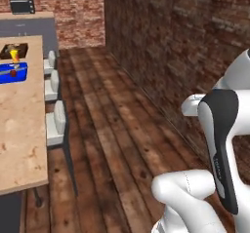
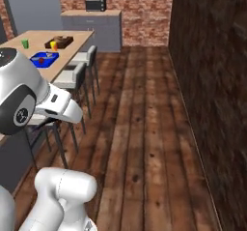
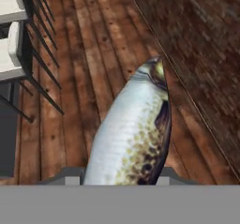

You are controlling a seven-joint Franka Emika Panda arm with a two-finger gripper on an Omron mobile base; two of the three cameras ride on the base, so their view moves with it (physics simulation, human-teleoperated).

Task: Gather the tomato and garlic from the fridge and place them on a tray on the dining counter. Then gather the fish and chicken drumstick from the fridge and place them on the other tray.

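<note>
The claw is grasping a silvery, speckled fish, which juts out from between the fingers above the plank floor. Farther off, the pale wooden dining counter carries 2 trays: a blue tray holding a small red item, probably the tomato, and a dark brown tray. The fish is not yet delivered; whether the garlic and drumstick are placed is unclear.
</note>
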